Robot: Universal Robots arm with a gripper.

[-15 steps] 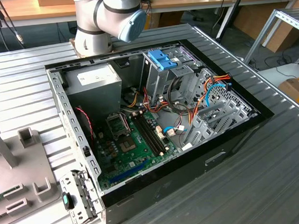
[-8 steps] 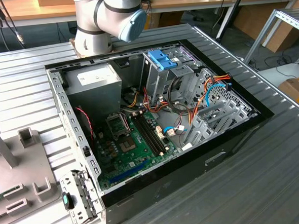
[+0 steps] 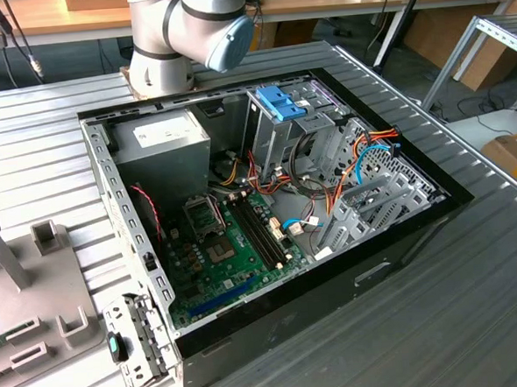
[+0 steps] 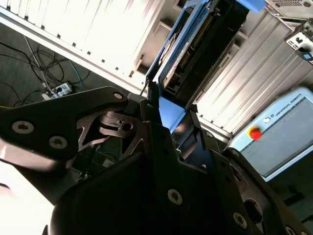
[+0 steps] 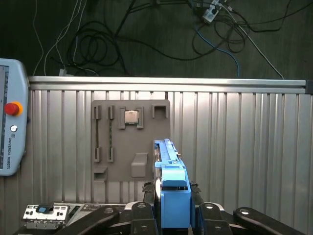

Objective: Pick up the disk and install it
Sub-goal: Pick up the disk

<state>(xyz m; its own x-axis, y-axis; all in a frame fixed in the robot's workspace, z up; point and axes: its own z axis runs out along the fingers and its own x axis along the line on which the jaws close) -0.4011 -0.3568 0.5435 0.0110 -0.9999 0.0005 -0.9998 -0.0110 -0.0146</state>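
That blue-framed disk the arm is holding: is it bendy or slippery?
Probably stiff: the disk stands straight out of the jaws, edge-on, without sagging. Its smooth blue frame might slip if gripped loosely, so a firm clamp seems wise.

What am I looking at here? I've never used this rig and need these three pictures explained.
The machine is one grey-and-blue jointed robot arm, mounted at a ribbed metal table. The exterior view looks from off the arm at a black open computer case lying on that table. Both wrist views come from cameras riding on the arm, looking past its black two-fingered tool. The tool is shut on the disk, a flat dark grey drive in a light blue plastic bracket, seen edge-on. Beyond it in the first wrist view lies a grey fixture plate on the table.
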